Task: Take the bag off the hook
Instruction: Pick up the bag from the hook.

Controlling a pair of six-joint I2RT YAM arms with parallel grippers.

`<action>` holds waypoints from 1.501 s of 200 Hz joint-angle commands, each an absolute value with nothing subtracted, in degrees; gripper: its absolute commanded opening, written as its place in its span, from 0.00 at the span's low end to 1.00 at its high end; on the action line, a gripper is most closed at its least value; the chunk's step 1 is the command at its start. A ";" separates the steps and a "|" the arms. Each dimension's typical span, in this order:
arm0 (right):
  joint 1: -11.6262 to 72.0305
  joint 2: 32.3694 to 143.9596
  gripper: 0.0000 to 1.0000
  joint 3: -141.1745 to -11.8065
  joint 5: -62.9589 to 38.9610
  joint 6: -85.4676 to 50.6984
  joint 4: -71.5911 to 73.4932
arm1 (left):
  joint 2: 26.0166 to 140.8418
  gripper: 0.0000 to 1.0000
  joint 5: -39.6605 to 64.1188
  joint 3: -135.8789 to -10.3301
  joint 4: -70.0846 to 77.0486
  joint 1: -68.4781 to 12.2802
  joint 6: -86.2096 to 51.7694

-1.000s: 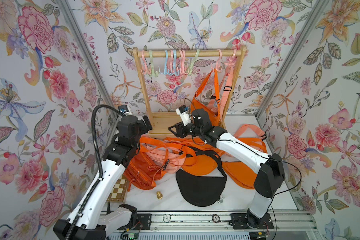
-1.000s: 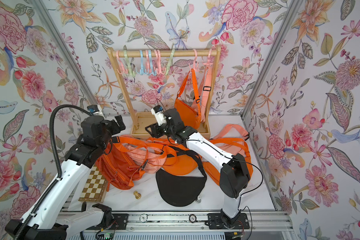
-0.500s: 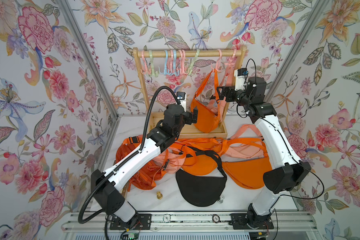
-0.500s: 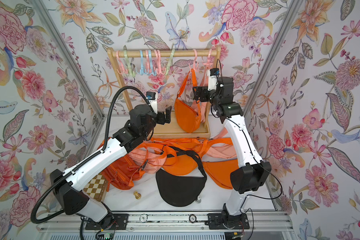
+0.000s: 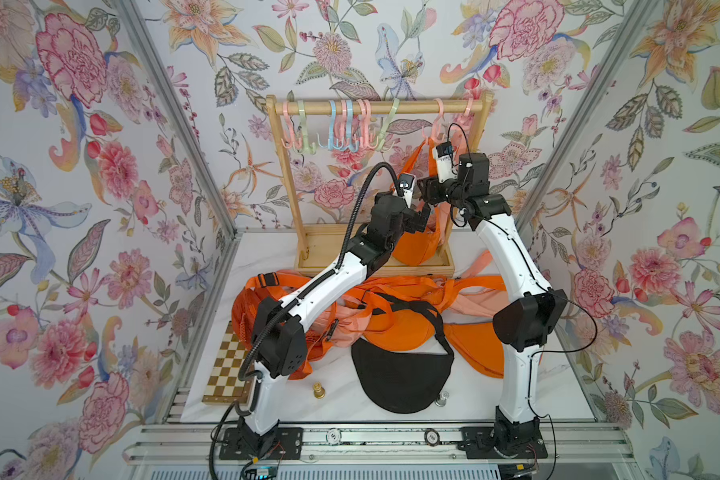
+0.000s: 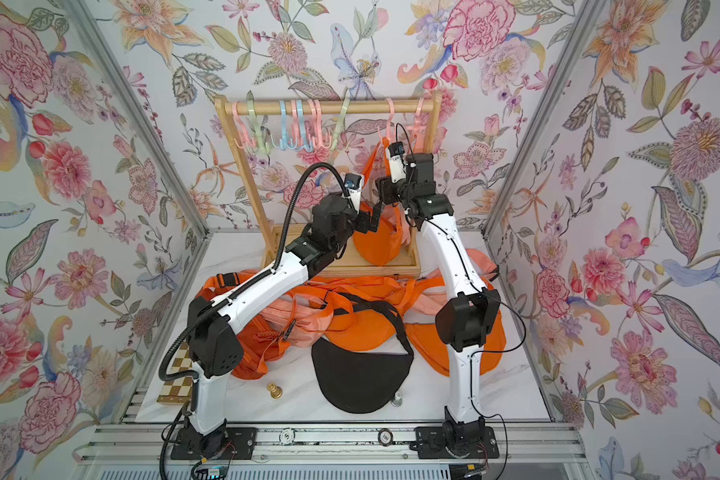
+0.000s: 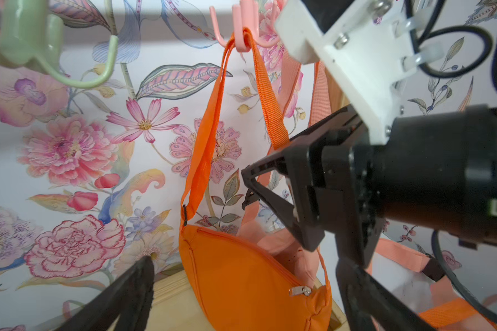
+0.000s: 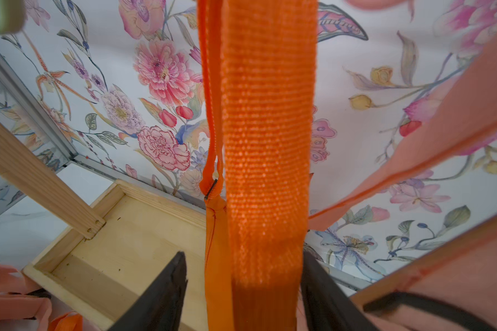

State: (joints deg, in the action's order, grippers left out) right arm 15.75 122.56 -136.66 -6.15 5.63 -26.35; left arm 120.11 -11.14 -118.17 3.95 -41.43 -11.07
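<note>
An orange bag (image 5: 416, 249) (image 6: 377, 245) (image 7: 241, 280) hangs on the wooden rack, its woven strap (image 7: 270, 94) (image 8: 267, 143) looped over a pink hook (image 7: 243, 43) (image 5: 435, 124). My right gripper (image 5: 427, 193) (image 6: 381, 191) (image 7: 244, 189) (image 8: 243, 258) is open around the strap partway up. One finger touches the strap's edge and the other stands clear of it. My left gripper (image 5: 422, 216) (image 6: 371, 220) (image 7: 246, 266) is wide open in front of the bag's body, holding nothing.
A peach bag's strap (image 7: 319, 86) hangs just beside the orange one. Several empty hooks (image 5: 337, 129) fill the rest of the rail. Orange and peach bags (image 5: 391, 299) lie heaped before the rack's base, with a black bag (image 5: 400, 374), a chessboard (image 5: 225, 365) and a gold chess piece (image 5: 318, 390) nearer the front.
The left arm swung from the table's left side to the hanging bag. The right arm rose from the pile to the rack, then came down and left onto the strap.
</note>
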 commanded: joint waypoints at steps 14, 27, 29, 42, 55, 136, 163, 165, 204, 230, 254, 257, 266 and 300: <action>13.88 120.44 0.23 -138.03 -3.39 5.10 -26.68 | 129.34 0.99 -9.63 -131.61 3.51 -37.87 -10.41; 12.64 118.43 0.11 -136.60 -5.32 3.73 -26.76 | 132.65 0.99 -9.65 -135.69 3.64 -37.08 -10.72; 12.43 118.09 0.09 -136.37 -5.70 3.50 -26.73 | 132.96 1.00 -9.58 -136.23 3.77 -36.98 -10.66; 11.46 115.77 0.05 -134.90 -8.60 1.77 -26.21 | 135.28 0.99 -10.21 -137.95 5.70 -36.84 -9.88; 11.31 113.96 0.04 -133.66 -11.15 0.84 -24.98 | 136.57 0.99 -10.45 -137.82 9.01 -36.82 -8.98; 9.58 106.84 0.00 -131.55 -24.99 -5.62 -24.70 | 144.18 0.99 -13.78 -139.11 26.36 -37.54 -2.63; 7.69 103.71 0.00 -127.66 -29.38 -9.17 -24.05 | 146.90 0.99 -13.96 -141.63 30.77 -37.52 -2.49; 7.66 103.45 0.00 -127.39 -29.54 -9.28 -24.01 | 147.16 0.99 -13.80 -141.95 31.00 -37.66 -2.64; 7.65 100.49 0.00 -124.74 -32.68 -10.37 -24.01 | 151.38 0.27 -7.99 -147.91 33.61 -36.98 -10.03; 7.48 99.80 0.00 -124.84 -32.12 -10.36 -23.95 | 150.35 0.00 -6.11 -146.51 35.61 -36.06 -18.25; 6.97 101.35 0.00 -126.42 -32.40 -11.38 -23.95 | 146.56 1.00 -7.78 -143.32 33.39 -35.60 -19.43; 6.95 101.64 0.00 -126.64 -32.49 -11.56 -23.99 | 146.05 1.00 -7.53 -142.90 33.07 -35.50 -19.47; 6.86 102.36 0.00 -127.13 -32.82 -11.93 -24.00 | 144.38 1.00 -6.73 -140.82 32.91 -35.11 -19.60; 6.86 103.97 0.00 -127.47 -33.31 -12.88 -23.99 | 140.80 1.00 -10.51 -134.94 32.76 -34.67 -21.58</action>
